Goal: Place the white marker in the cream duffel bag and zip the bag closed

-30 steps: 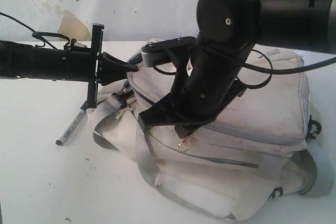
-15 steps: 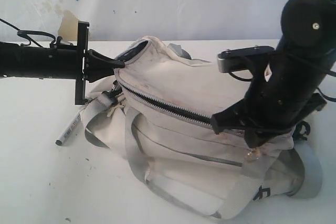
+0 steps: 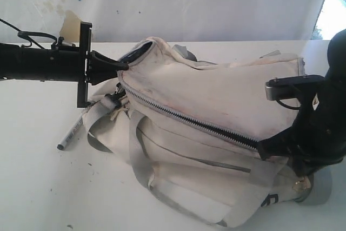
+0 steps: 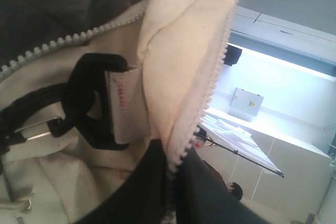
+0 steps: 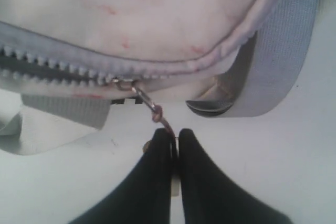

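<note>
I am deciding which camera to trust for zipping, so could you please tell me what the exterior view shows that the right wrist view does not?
Only the exterior view shows the white marker lying on the table beside the cream duffel bag, and the left tool clamped on the bag's end. Only the right wrist view shows that the right tool pinches the zipper pull. Both show the bag, its open grey zipper and a webbing strap.

The cream duffel bag has reddish stains, grey zipper.
</note>
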`<action>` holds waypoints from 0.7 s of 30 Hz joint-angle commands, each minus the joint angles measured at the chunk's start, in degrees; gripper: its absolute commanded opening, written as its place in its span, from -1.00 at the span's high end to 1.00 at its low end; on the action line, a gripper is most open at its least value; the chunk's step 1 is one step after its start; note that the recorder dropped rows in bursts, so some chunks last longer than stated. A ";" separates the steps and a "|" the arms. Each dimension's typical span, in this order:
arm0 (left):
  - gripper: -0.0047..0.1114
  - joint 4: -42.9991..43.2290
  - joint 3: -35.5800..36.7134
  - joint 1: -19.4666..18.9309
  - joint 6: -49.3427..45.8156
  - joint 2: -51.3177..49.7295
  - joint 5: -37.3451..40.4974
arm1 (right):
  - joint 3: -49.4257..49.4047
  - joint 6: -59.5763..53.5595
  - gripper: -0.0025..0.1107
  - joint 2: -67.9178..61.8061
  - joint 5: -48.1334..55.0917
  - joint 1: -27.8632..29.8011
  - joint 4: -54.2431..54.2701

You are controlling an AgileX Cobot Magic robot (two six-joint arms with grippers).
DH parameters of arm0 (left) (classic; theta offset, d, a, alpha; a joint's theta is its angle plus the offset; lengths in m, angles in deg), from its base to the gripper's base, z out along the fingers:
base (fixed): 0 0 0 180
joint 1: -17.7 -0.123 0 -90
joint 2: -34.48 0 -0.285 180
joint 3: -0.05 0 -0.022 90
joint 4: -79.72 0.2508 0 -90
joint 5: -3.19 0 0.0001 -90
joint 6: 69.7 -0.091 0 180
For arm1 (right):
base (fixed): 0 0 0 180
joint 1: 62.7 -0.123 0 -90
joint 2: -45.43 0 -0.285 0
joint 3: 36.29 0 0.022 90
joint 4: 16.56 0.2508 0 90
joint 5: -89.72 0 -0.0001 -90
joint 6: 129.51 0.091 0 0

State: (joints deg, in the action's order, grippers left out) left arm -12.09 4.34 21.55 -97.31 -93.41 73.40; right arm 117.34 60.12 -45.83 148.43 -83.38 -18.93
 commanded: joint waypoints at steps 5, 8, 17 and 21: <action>0.85 -0.66 0.14 -0.52 -6.66 0.49 -0.25 | -1.26 -9.63 0.73 0.50 -5.84 0.65 9.31; 0.36 -0.66 0.14 -0.52 -9.89 0.49 -0.25 | -0.73 -16.36 0.03 0.50 -6.37 0.65 19.13; -0.03 4.79 0.14 -0.62 -16.30 2.67 -3.28 | 6.99 -16.45 0.01 0.73 2.30 0.65 20.62; -0.03 12.97 0.14 -1.24 -15.68 6.03 -9.43 | 8.45 -16.99 0.01 0.73 2.97 0.65 21.06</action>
State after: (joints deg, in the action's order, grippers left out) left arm -2.85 4.34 21.07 -113.17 -89.80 66.83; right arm 124.80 44.29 -45.49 150.78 -83.28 1.65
